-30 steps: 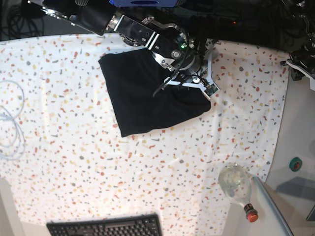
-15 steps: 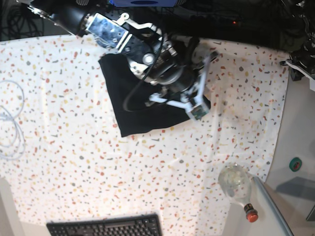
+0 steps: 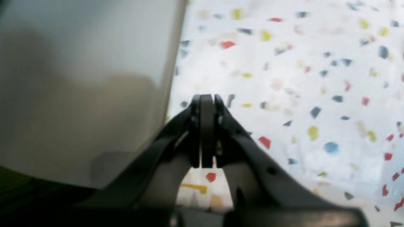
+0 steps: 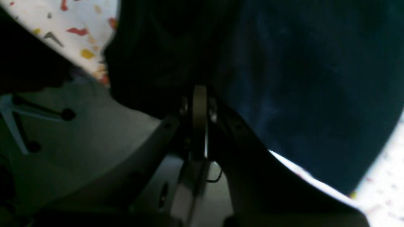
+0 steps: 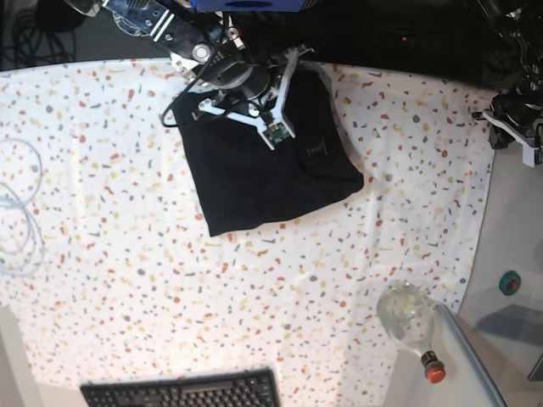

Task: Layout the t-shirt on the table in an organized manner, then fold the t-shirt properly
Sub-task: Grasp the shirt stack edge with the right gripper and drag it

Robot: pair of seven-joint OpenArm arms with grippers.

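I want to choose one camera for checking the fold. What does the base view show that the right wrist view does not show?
Only the base view shows most of the t-shirt, spread out unevenly on the table, plus a keyboard, a bottle, a white cable and the left gripper parked at the table's edge. Only the right wrist view shows the right gripper shut, with nothing seen held. Both show the black cloth and the speckled cover beside it.
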